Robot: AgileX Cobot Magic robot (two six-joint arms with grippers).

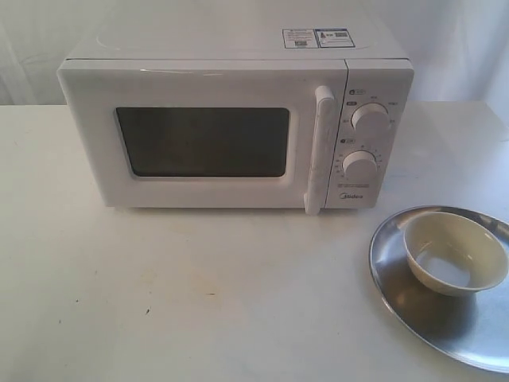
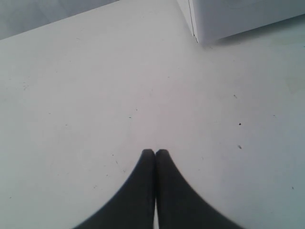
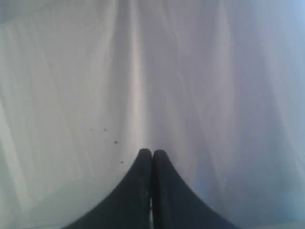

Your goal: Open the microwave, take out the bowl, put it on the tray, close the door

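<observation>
The white microwave (image 1: pixel 374 72) stands at the back of the table with its door (image 1: pixel 203 139) closed flat, dark window facing me and the white bar handle (image 1: pixel 320 150) upright. At the front right the cream bowl (image 1: pixel 455 253) sits upright on the silver tray (image 1: pixel 413 314). Neither arm shows in the exterior view. My left gripper (image 2: pixel 155 151) is shut with nothing in it, above bare table, with a corner of the microwave (image 2: pixel 238 16) ahead. My right gripper (image 3: pixel 152 151) is shut and empty, facing a white draped cloth.
The white tabletop (image 1: pixel 183 294) spreads in front of the microwave. A white curtain (image 1: pixel 32 48) hangs behind it. The tray runs past the right edge of the exterior view.
</observation>
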